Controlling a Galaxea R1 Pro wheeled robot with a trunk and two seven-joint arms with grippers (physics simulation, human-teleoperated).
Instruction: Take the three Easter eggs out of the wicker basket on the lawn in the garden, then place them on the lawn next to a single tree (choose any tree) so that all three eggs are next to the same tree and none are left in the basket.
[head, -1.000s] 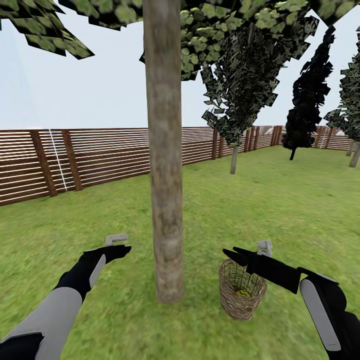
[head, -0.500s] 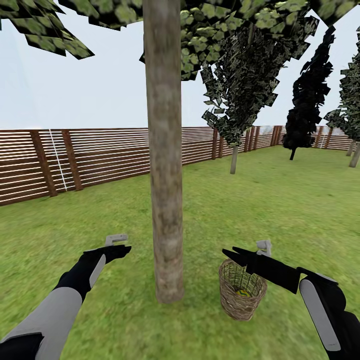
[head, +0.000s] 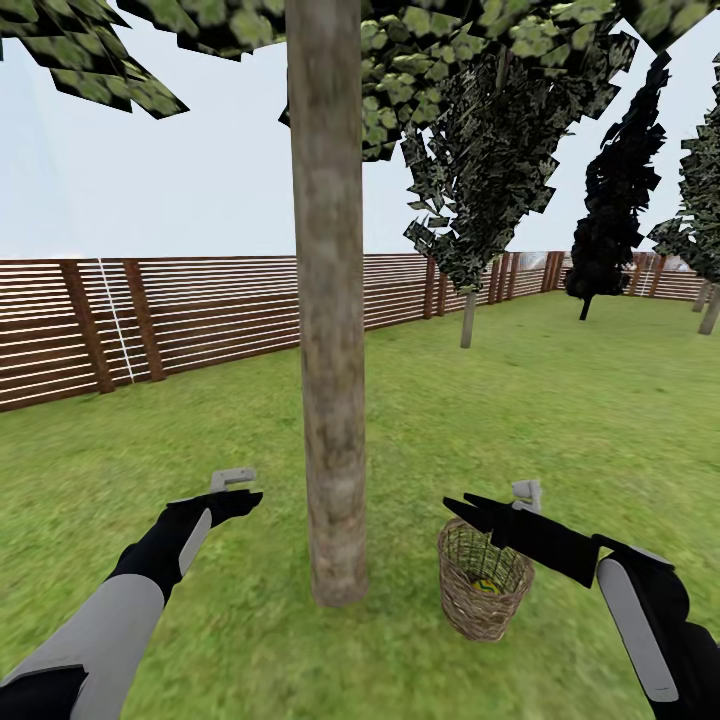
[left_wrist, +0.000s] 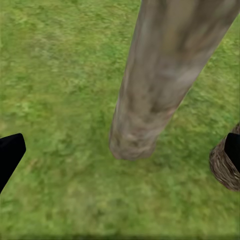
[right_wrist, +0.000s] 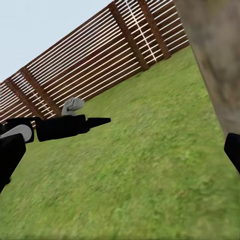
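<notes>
The wicker basket (head: 484, 580) is set on the lawn (head: 560, 420) just beside the tree (head: 330, 400), a yellow Easter egg (head: 486, 585) seen inside. The right gripper (head: 470, 510), jaws spread, is held over the rim, seemingly for reaching in; the left gripper (head: 245, 497) is also spread, empty.

Fenced garden (head: 560, 400): lawn (head: 200, 440), trees, apparently simulated.

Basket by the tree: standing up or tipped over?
Standing up: the wicker basket sits upright on the lawn, mouth facing upward.
</notes>
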